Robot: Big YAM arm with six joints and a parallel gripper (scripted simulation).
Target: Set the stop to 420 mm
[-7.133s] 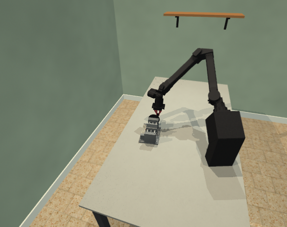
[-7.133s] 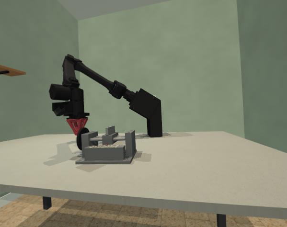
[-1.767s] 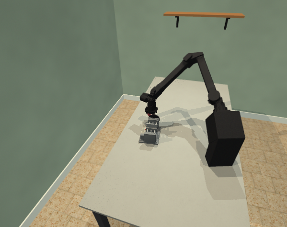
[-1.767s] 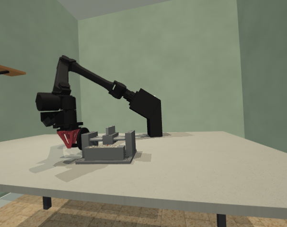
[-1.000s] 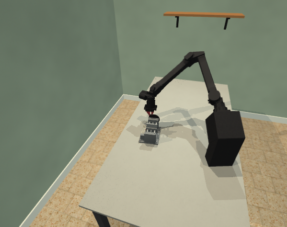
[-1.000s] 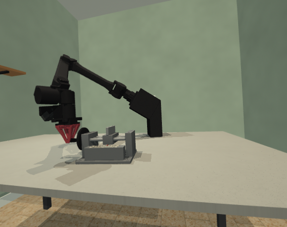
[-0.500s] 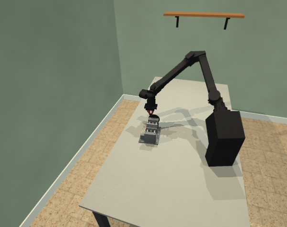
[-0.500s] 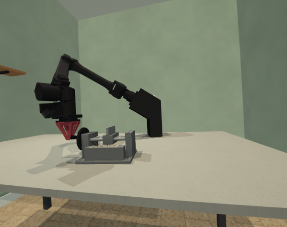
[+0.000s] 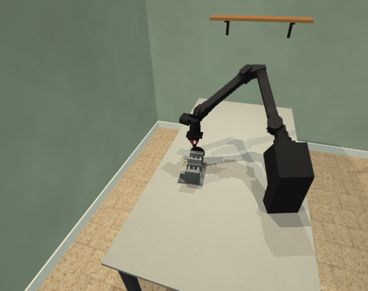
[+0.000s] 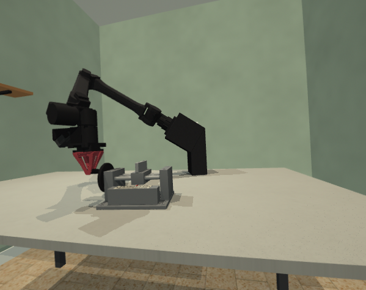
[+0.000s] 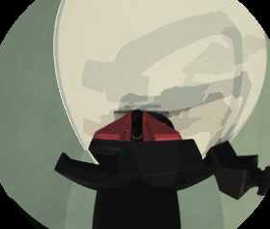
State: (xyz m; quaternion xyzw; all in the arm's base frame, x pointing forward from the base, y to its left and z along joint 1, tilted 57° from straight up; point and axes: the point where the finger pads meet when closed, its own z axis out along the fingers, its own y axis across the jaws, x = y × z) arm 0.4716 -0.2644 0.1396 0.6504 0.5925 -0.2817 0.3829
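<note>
The grey stop device (image 9: pixel 192 177) (image 10: pixel 132 196) stands on the table. Its black handwheel (image 9: pixel 200 150) (image 10: pixel 101 181) is upright at one end. My gripper (image 9: pixel 194 145) (image 10: pixel 88 172) (image 11: pixel 137 114) points down beside the wheel, its red fingers shut on the wheel's black handle (image 10: pixel 96 171), near the top of the wheel. The grey stop carriage (image 9: pixel 195 161) (image 10: pixel 138 178) sits on the rods between the two end plates, around the middle. The scale (image 10: pixel 123 187) lies along the block in front of it, with a small red mark near its middle. The numbers are too small to read.
The device's far end plate (image 10: pixel 165 184) stands opposite the wheel. The arm's black base (image 9: pixel 287 181) (image 10: pixel 198 156) is on the other side of the table (image 9: pixel 209 234) (image 10: pixel 254 218). A wooden shelf (image 9: pixel 262 19) (image 10: pixel 11 89) hangs on the wall.
</note>
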